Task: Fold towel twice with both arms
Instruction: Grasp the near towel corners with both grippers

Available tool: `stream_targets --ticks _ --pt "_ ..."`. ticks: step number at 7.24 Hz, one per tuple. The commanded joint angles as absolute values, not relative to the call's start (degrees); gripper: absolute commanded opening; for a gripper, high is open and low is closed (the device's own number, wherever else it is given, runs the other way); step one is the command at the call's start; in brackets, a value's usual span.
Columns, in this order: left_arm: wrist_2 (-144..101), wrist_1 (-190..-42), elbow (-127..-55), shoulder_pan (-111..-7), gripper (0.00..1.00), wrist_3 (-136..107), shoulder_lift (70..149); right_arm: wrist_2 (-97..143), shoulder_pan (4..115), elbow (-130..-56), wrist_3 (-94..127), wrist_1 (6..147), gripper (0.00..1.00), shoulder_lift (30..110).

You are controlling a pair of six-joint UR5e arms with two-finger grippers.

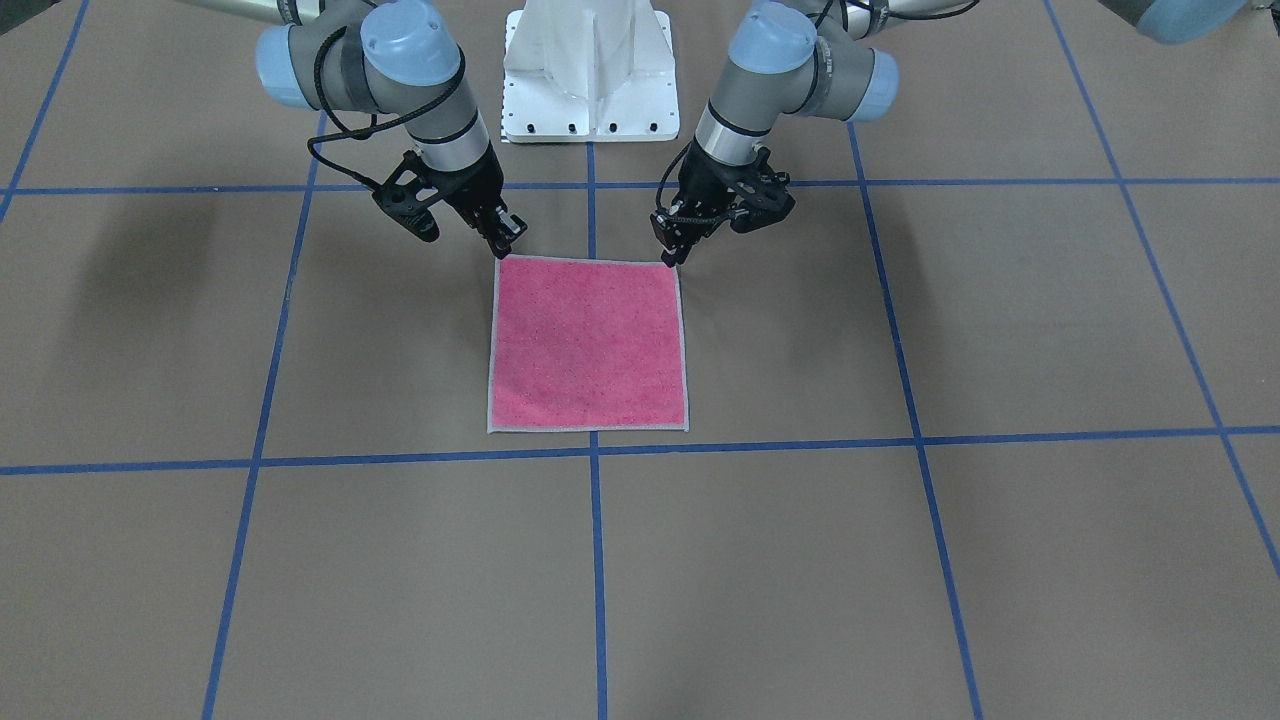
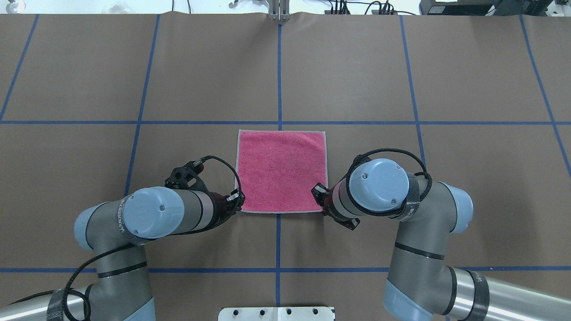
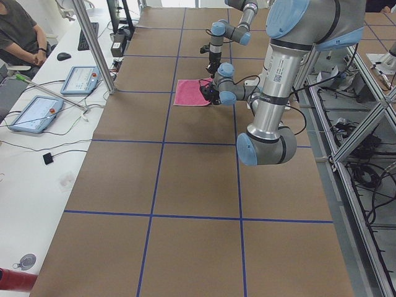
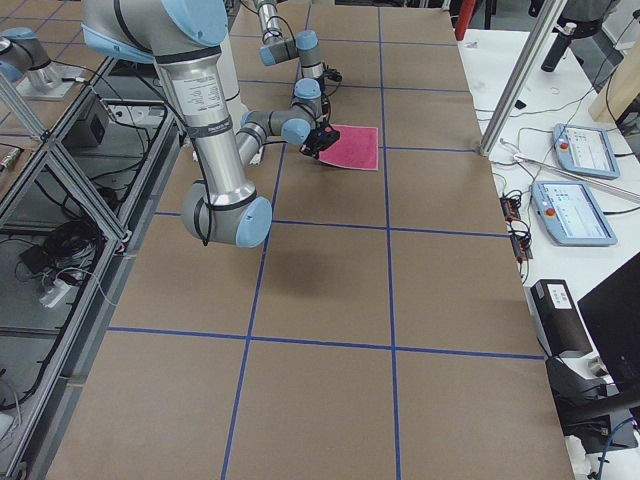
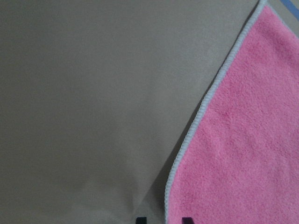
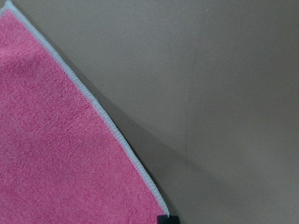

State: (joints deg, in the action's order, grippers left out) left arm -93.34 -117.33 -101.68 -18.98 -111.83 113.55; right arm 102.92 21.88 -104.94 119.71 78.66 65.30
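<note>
The towel (image 1: 588, 345) lies flat on the brown table, pink face up, with its light grey border showing; it also shows in the overhead view (image 2: 281, 171). My left gripper (image 1: 668, 260) is down at the towel's corner nearest the robot on my left side (image 2: 237, 206). Its fingertips (image 5: 187, 220) straddle the border, which lifts slightly there. My right gripper (image 1: 505, 246) is at the other near corner (image 2: 319, 196), shut on the corner tip (image 6: 167, 219). The grey face is hidden.
The white pedestal base (image 1: 588, 70) stands just behind the towel. Blue tape lines (image 2: 279, 89) grid the table. Beyond the far edge are a metal post (image 3: 93, 43), tablets (image 3: 31, 114) and a seated person (image 3: 18, 31).
</note>
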Motion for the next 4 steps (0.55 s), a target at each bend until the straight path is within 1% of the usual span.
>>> stream_targets --ticks 1,4 --pt "-93.3 -117.2 -101.8 -19.0 0.00 -112.1 113.6 102.9 22.1 -105.0 119.7 78.7 0.00 65.3" --pt "-93.5 -112.1 -103.7 -19.2 0.00 -112.4 116.5 103.5 23.1 -105.7 119.6 78.7 0.00 65.3"
